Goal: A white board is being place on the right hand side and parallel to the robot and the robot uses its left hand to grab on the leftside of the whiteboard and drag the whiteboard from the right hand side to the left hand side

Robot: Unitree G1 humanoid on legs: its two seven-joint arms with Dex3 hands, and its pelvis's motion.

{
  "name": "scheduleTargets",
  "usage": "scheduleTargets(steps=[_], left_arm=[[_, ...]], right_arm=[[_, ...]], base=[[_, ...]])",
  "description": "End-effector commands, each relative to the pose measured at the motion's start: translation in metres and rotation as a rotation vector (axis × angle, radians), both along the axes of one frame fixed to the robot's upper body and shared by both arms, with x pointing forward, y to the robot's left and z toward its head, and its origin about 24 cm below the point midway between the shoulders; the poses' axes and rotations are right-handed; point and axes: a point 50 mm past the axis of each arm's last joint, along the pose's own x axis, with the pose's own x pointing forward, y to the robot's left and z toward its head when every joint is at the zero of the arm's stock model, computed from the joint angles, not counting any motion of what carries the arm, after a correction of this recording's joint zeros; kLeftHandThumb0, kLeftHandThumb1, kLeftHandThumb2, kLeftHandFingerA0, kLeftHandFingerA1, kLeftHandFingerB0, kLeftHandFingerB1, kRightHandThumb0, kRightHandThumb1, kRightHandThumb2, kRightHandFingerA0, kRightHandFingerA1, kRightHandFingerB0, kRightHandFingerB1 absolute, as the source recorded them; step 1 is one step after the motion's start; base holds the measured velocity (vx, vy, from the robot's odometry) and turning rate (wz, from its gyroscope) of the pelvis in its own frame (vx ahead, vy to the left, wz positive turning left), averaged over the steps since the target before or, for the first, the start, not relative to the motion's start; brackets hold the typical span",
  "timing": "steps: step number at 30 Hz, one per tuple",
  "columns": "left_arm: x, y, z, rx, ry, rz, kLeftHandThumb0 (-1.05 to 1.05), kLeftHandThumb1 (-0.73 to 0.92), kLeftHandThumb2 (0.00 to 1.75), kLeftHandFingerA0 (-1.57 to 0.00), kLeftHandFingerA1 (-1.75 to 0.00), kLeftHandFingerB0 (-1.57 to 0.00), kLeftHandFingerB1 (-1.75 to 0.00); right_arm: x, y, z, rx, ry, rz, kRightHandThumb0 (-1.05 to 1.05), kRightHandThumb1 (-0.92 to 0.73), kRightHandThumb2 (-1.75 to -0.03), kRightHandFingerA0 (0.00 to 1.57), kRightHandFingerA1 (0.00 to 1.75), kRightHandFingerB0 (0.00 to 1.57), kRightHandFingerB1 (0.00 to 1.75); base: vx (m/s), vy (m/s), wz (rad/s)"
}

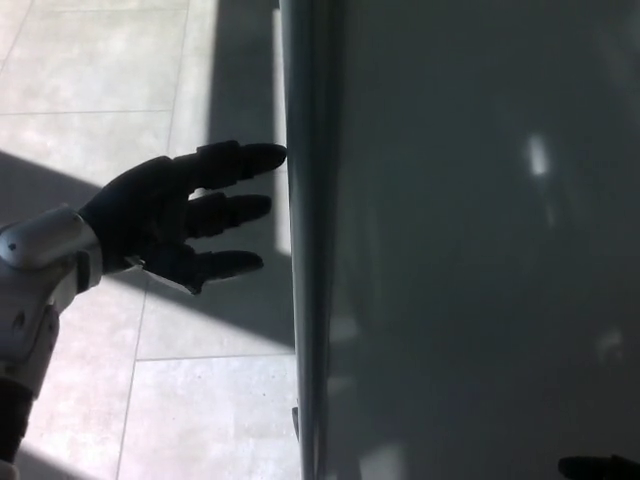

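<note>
Left hand: I see my left hand (175,215) out over the floor (90,60), fingers (240,158) spread and straight, holding nothing
Board: the whiteboard (470,250) fills the right part of the head view, standing on edge, dark and in shade
Board edge: its left edge (305,250) runs as a pale strip from the top of the view to the bottom
Long axis: that edge runs top to bottom in the view, upright, so I read the board as standing across my path, facing me
Direction: the edge lies to the right of my left hand, straight ahead of where the fingers point
Gap: the top fingertip looks to be just at the edge; the lower two are a little short of it; I cannot tell whether there is contact
Nearer hand: the left, clearly; a dark shape at the bottom right corner may be my right hand, but I cannot tell what it is doing
Next move, as I judge it: carry the fingers round the edge, close on it, then pull left
Containers: I see none here
Risk: fingers sliding off the thin edge before they wrap it
</note>
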Motion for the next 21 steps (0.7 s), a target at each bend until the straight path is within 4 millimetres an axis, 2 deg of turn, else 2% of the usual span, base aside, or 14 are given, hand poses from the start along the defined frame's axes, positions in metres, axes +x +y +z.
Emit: scheduleTargets(steps=[1,2,7,8,9,10,11,12,13,15,16,17,21], left_arm=[[0.002,-0.009,0.000,0.035,-0.021,-0.049,-0.78,0.46,0.83,0.00,-0.17,0.00,-0.05],[0.003,-0.011,0.000,0.058,-0.031,-0.049,-0.76,0.45,0.83,0.00,-0.19,0.00,-0.07],[0.005,-0.021,-0.004,0.069,-0.037,-0.039,-0.73,0.44,0.83,-0.02,-0.24,-0.02,-0.09],[0.005,-0.024,-0.005,0.063,-0.034,-0.037,-0.72,0.42,0.82,-0.02,-0.24,-0.01,-0.09],[0.006,-0.026,-0.006,0.053,-0.024,-0.036,-0.68,0.39,0.81,-0.01,-0.26,0.00,-0.11],[0.006,-0.029,-0.008,0.041,-0.005,-0.039,-0.74,0.47,0.57,-0.03,-0.27,0.00,-0.15],[0.006,-0.033,-0.010,0.038,0.010,-0.044,-0.70,0.38,0.75,-0.05,-0.26,0.00,-0.07],[0.006,-0.034,-0.010,0.040,0.012,-0.046,-0.70,0.38,0.75,-0.05,-0.26,0.00,-0.07],[0.006,-0.037,-0.011,0.049,0.009,-0.048,-0.77,0.46,0.59,-0.03,-0.27,0.00,-0.14],[0.007,-0.040,-0.012,0.056,0.004,-0.056,-0.75,0.48,0.58,-0.03,-0.27,0.00,-0.11],[0.008,-0.041,-0.013,0.059,-0.002,-0.061,-0.71,0.40,0.77,-0.06,-0.29,0.00,-0.07],[0.009,-0.043,-0.013,0.064,-0.010,-0.064,-0.68,0.40,0.81,-0.01,-0.29,0.00,-0.09],[0.011,-0.048,-0.013,0.077,0.005,-0.064,-0.67,0.41,0.80,-0.01,-0.26,0.00,-0.09]], right_arm=[[0.001,-0.005,0.003,-0.014,-0.017,-0.006,-0.48,-0.62,-0.60,0.91,0.67,0.65,0.45],[0.001,-0.005,0.003,-0.010,-0.013,-0.009,-0.49,-0.52,-0.90,0.84,0.75,0.59,0.61],[0.001,-0.005,0.003,-0.016,-0.013,0.003,-0.51,-0.52,-0.90,0.84,0.74,0.58,0.60],[0.001,-0.005,0.003,-0.014,-0.015,0.005,-0.47,-0.63,-0.60,0.90,0.66,0.64,0.45],[0.001,-0.005,0.003,-0.014,-0.013,0.009,-0.47,-0.63,-0.60,0.90,0.66,0.63,0.45],[0.001,-0.006,0.003,-0.014,-0.009,0.008,-0.50,-0.52,-0.90,0.84,0.74,0.58,0.60],[0.001,-0.006,0.003,-0.013,-0.005,0.004,-0.49,-0.52,-0.90,0.84,0.74,0.58,0.60],[0.002,-0.005,0.003,-0.014,-0.006,0.005,-0.49,-0.52,-0.90,0.84,0.74,0.58,0.60],[0.001,-0.005,0.003,-0.017,-0.010,0.013,-0.51,-0.52,-0.90,0.84,0.74,0.58,0.60],[0.001,-0.005,0.003,-0.017,-0.008,0.005,-0.50,-0.52,-0.91,0.84,0.74,0.59,0.60],[0.001,-0.004,0.002,-0.014,-0.007,0.001,-0.49,-0.52,-0.90,0.84,0.74,0.59,0.60],[0.002,-0.004,0.002,-0.009,-0.007,-0.005,-0.46,-0.51,-0.91,0.83,0.75,0.58,0.61],[0.001,-0.004,0.002,0.010,-0.007,-0.012,-0.44,-0.50,-0.91,0.83,0.77,0.57,0.61]], base=[[0.00,0.000,0.00],[0.00,0.000,0.00],[0.00,0.000,0.00],[0.00,0.000,0.00],[0.00,0.000,0.00],[0.00,0.000,0.00],[0.00,0.000,0.00],[0.00,0.000,0.00],[0.00,0.000,0.00],[0.00,0.000,0.00],[0.00,0.000,0.00],[0.00,0.000,0.00],[0.00,0.000,0.00]])
